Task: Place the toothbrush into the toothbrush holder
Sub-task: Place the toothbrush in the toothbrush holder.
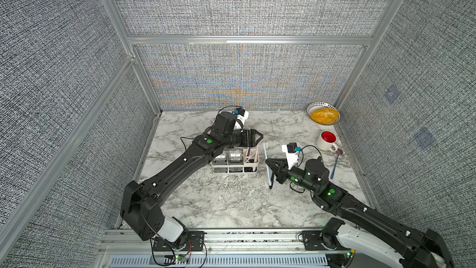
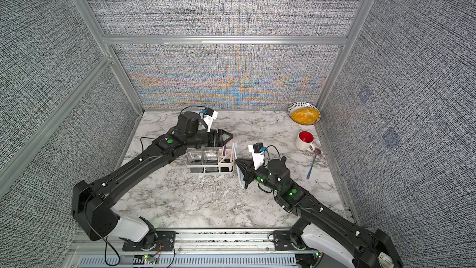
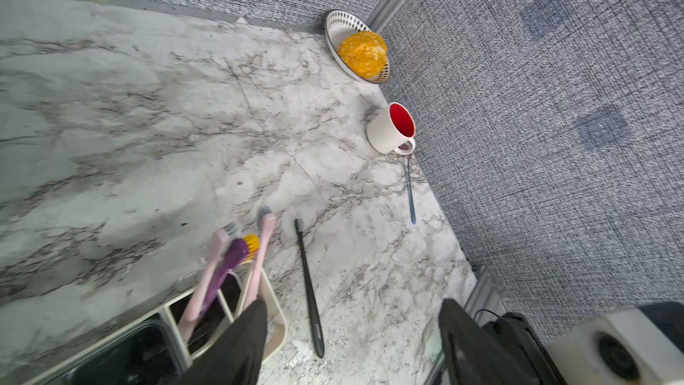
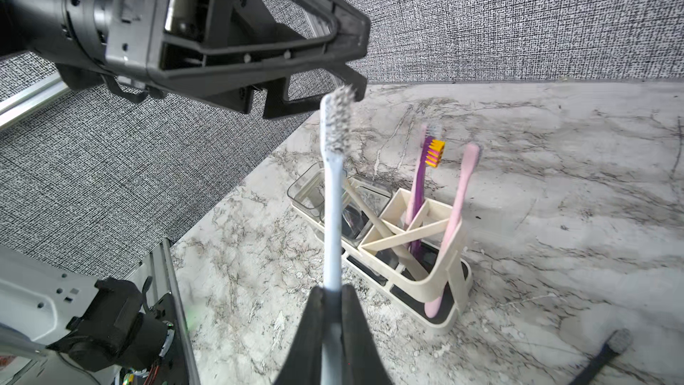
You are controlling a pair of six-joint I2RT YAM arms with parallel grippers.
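The toothbrush (image 4: pixel 332 194), light blue with a pale bristle head, is off the bench. The right gripper (image 4: pixel 332 296) holds it by the handle, with its jaws clamped tight on it. The bristle end points up, and the brush stands just beside the right-hand end of the toothbrush holder (image 1: pixel 233 171), not inside it. The toothbrush holder stands near the middle of the bench (image 1: pixel 206 202). Its two left sections carry clear square cups. Its right section, split by crossed dividers, contains two pink brushes (image 4: pixel 456 212) and a purple brush (image 4: pixel 419 187) with yellow bristles. The left gripper (image 1: pixel 258 137) hangs above the far side of the holder with its jaws spread apart and nothing between them; its fingertips are near the bristle head. A black toothbrush (image 3: pixel 309 290) lies flat on the bench to the right of the holder. Toward the right edge stand a white mug (image 1: pixel 323 145) with a red inside and, beside it, a blue-handled spoon (image 1: pixel 334 166). A patterned bowl (image 1: pixel 316 104) with yellow contents sits in the far right corner.
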